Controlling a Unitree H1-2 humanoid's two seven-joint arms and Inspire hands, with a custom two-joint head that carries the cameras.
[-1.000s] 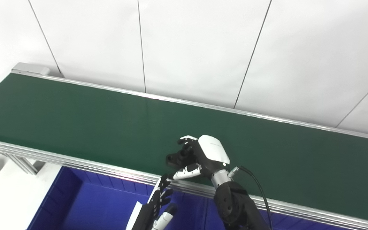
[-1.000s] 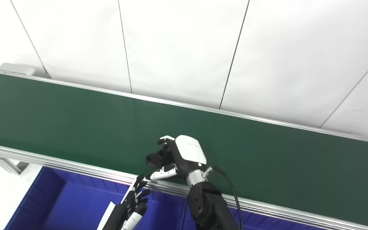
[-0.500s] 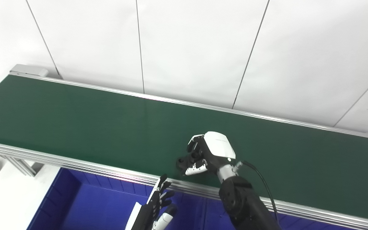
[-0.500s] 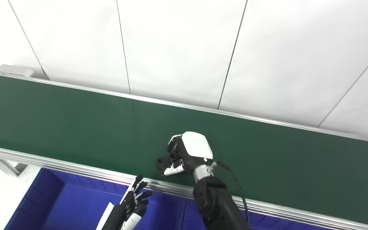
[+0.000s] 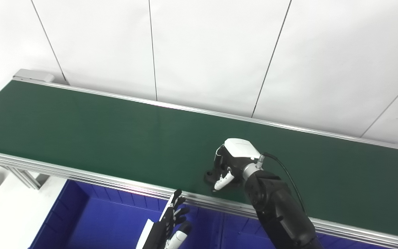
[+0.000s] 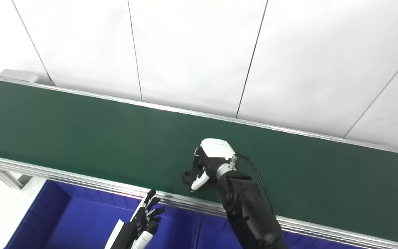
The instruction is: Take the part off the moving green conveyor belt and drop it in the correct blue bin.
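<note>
The green conveyor belt (image 5: 81,128) runs across the view from left to right. My right hand (image 5: 231,162) is over the belt's near side, palm down, with its fingers curled around a small black part (image 5: 211,178). The part sits low at the belt surface, just behind the front rail, and the hand hides much of it. It also shows in the right eye view (image 6: 187,177). My left hand (image 5: 171,224) is open, fingers spread and pointing up, above a blue bin (image 5: 81,214) below the belt's front edge.
An aluminium rail (image 5: 81,174) lines the belt's front edge and another (image 5: 185,109) its back edge, against a white panelled wall. A second blue bin (image 5: 237,231) adjoins the first on the right. A white surface (image 5: 9,211) lies at the lower left.
My right hand has moved to the right along the belt with the black part and turned palm down, bringing the part lower. My left hand has stayed in place.
</note>
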